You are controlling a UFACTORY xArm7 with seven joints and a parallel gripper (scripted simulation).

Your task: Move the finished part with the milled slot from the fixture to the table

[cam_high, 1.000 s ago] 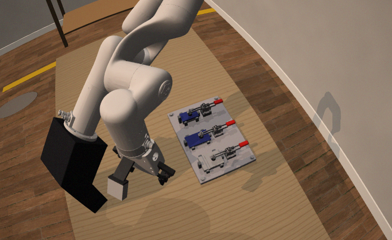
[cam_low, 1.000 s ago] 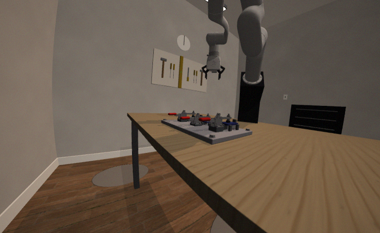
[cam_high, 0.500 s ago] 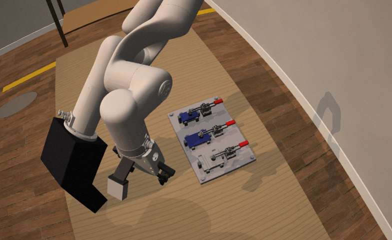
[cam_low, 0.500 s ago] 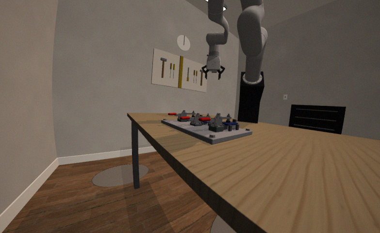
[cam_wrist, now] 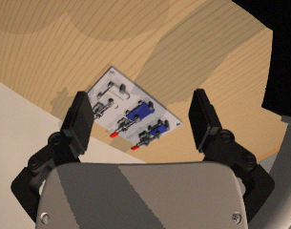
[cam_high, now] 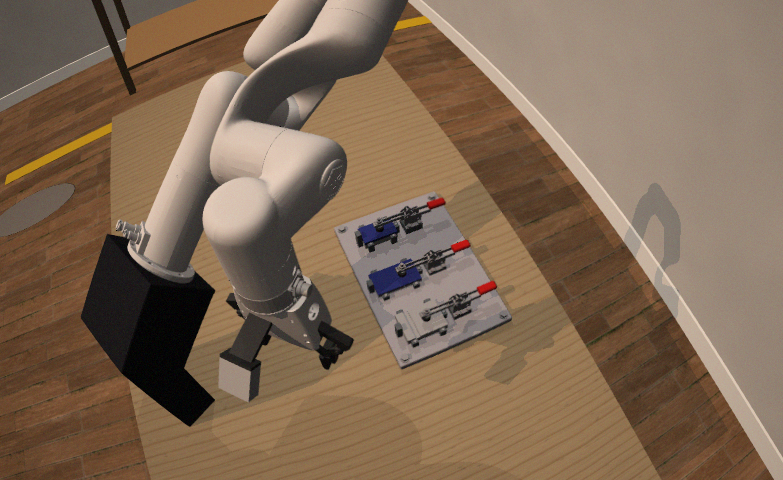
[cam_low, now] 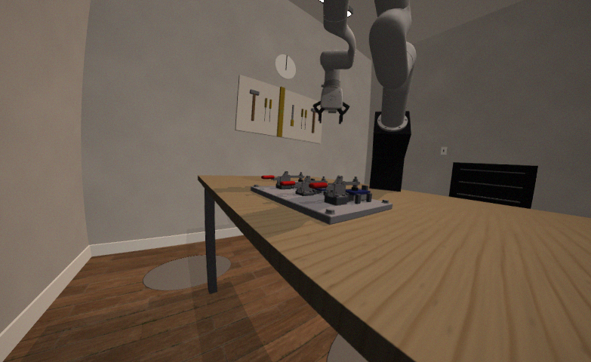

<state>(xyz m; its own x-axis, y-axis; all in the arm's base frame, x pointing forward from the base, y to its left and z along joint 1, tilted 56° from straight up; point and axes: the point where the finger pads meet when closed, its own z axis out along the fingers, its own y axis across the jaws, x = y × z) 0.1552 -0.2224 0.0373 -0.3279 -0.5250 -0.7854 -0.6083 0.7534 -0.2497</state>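
The gripper hangs spread wide — black, angular — above a wood-grained table bearing a flat grey plate.

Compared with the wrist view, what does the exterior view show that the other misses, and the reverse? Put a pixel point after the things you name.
Only exterior: a round white wall clock [cam_low: 285, 66] and a pale tool board [cam_low: 262, 105] with hammers.

Only wrist: the pale slotted metal part [cam_wrist: 117, 93], recognisable in its nest.

Both: the open black-fingered gripper [cam_low: 330, 120] [cam_wrist: 140, 102], the grey fixture plate [cam_low: 284, 202] [cam_wrist: 171, 117], and red clamp handles [cam_low: 318, 185] [cam_wrist: 114, 135].
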